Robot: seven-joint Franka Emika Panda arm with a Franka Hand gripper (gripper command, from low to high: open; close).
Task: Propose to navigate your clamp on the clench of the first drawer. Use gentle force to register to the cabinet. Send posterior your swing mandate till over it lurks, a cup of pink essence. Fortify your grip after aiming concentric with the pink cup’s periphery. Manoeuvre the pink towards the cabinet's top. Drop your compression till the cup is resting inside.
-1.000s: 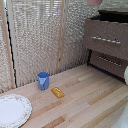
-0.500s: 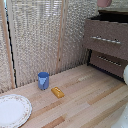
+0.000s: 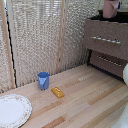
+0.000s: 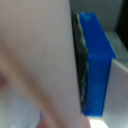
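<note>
Pink cup (image 3: 111, 7) sits high up at the top edge of the exterior view, right over the top of the cabinet (image 3: 102, 37). Only the cup's lower part shows there. I cannot tell if it touches the cabinet top.

The cabinet is the biggest thing. It is dark brown and stands at the exterior view's right, by a pale slatted screen (image 3: 40, 35). The first drawer (image 3: 106, 42) is open, and its silver clench (image 3: 105, 40) runs straight across the front. A lower drawer (image 3: 110, 62) under it has a silver bar too.

The wooden table (image 3: 90, 100) fills the lower part of the picture. A white plate (image 3: 12, 110) lies near the exterior view's left corner. A blue cup (image 3: 43, 80) stands upright near the screen. A small yellow block (image 3: 58, 92) lies just beside the blue cup, closer to the camera, not touching it.

In the wrist view, a wide pale pink shape fills most of the picture, and it is very blurry. One blue finger (image 4: 95, 65) of the clamp presses flat against it. The clamp looks squeezed on the pink cup.
</note>
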